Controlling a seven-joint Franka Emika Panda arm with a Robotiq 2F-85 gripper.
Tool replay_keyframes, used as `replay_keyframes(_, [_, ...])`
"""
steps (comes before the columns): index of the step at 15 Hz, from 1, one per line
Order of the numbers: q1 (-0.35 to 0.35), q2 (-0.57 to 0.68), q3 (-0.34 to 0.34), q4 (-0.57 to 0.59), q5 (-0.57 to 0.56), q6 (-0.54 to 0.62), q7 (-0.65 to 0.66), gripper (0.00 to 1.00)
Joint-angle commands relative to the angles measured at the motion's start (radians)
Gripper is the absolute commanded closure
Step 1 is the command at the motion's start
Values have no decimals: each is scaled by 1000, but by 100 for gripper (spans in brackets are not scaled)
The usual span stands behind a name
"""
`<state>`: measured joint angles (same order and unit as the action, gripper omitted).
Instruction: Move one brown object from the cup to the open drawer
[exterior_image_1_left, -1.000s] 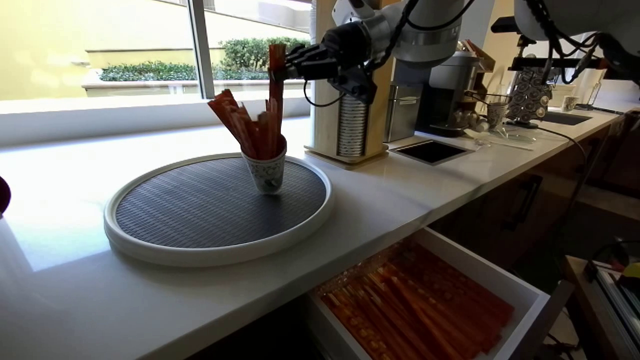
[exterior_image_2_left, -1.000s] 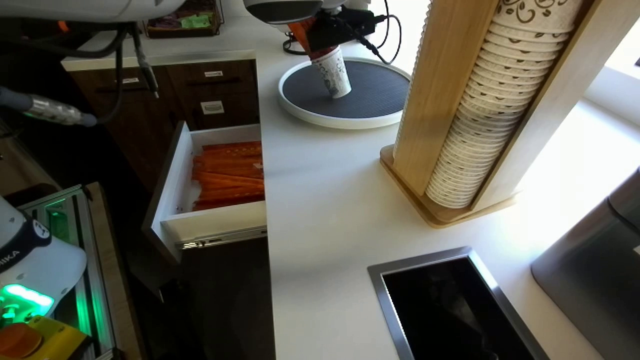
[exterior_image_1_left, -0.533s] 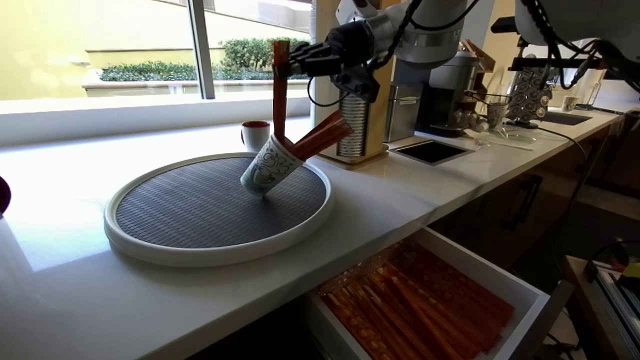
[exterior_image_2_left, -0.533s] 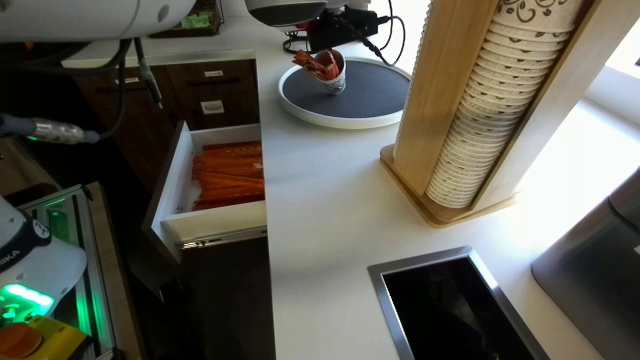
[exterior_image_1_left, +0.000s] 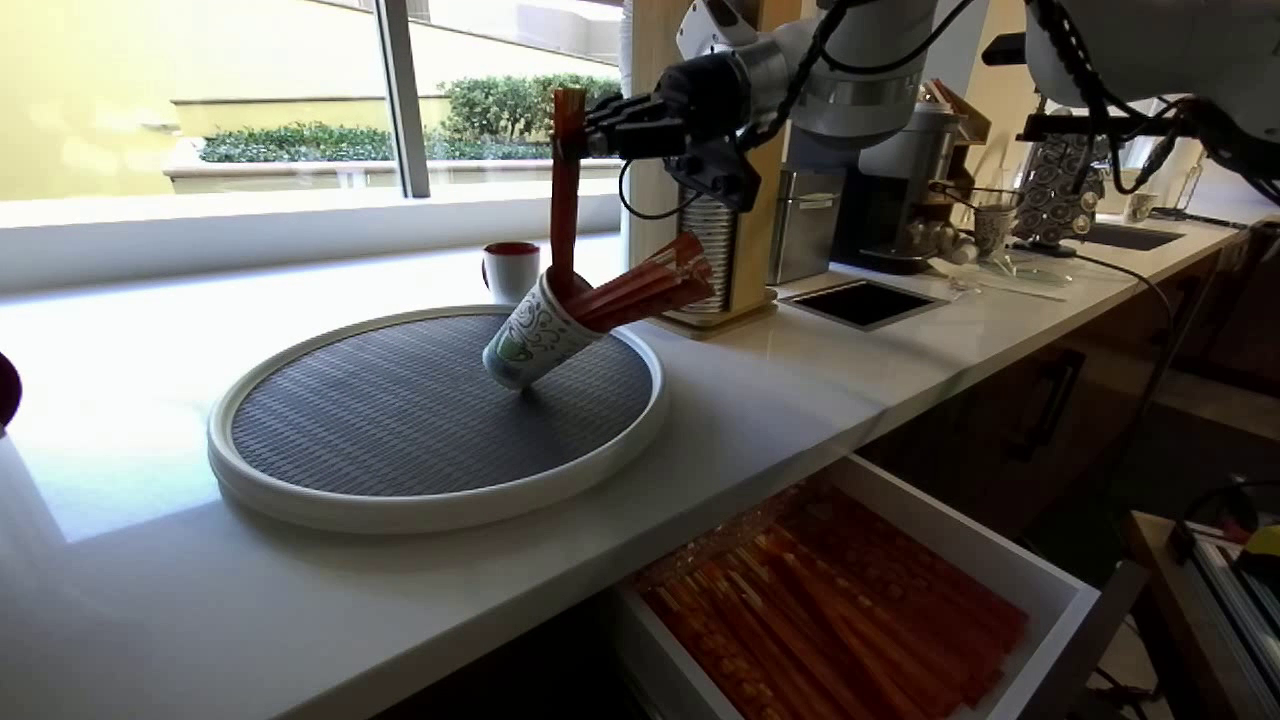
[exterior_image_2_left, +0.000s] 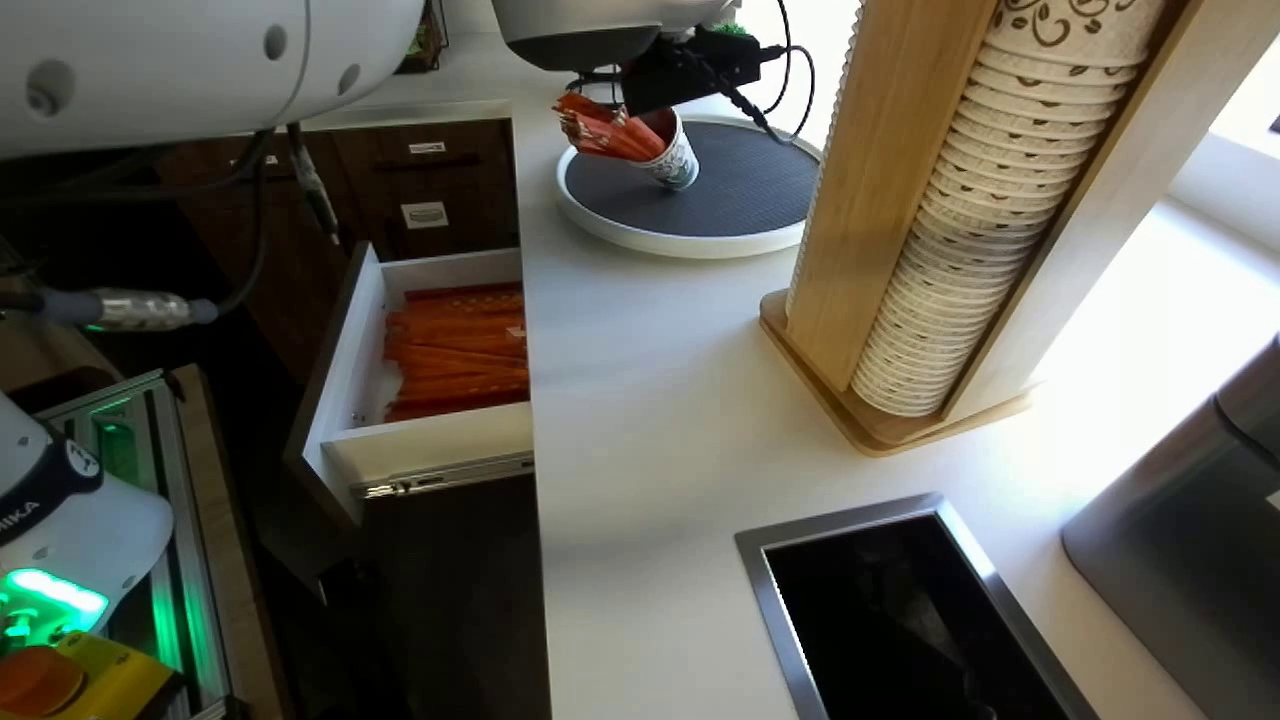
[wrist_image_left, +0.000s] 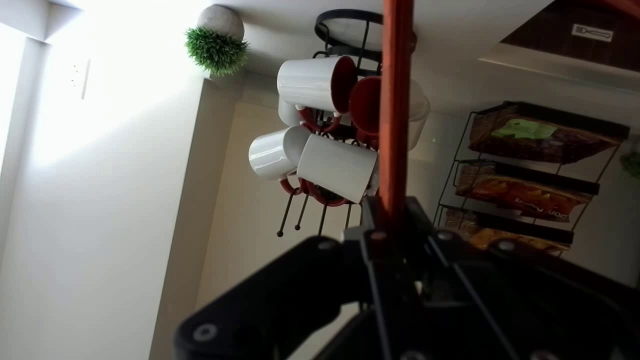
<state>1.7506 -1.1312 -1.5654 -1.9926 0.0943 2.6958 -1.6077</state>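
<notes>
My gripper is shut on the brown object, a long reddish-brown stick, near its upper end. The stick hangs upright with its lower end inside the mouth of the pale patterned cup. The cup tilts strongly on its bottom edge, and the other sticks lean out of it. The tilted cup also shows in an exterior view. In the wrist view the stick stands between the fingertips. The open drawer holds many sticks; it also shows in an exterior view.
The cup is on a round grey tray with a white rim. A white mug with red inside stands behind it. A wooden cup holder stands on the counter. A mug rack with several mugs shows in the wrist view.
The cup swung from near upright to a strong tilt, and the other sticks swung away from the window side to lean the opposite way. My gripper moved slightly right in an exterior view, still holding the stick.
</notes>
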Motion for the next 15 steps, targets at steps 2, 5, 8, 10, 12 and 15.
replay_keyframes(2, [24, -57, 5, 7, -79, 58, -2, 97])
replay_keyframes(5, [51, -76, 0, 17, -128, 118, -21, 97])
replay_keyframes(8, [86, -112, -2, 27, -170, 172, -29, 97])
replay_keyframes(10, [112, -136, -4, 36, -192, 193, -31, 97])
replay_keyframes(12, [140, -153, -9, 51, -211, 199, -26, 97])
replay_keyframes(15, [176, -173, -13, 69, -226, 195, -13, 97])
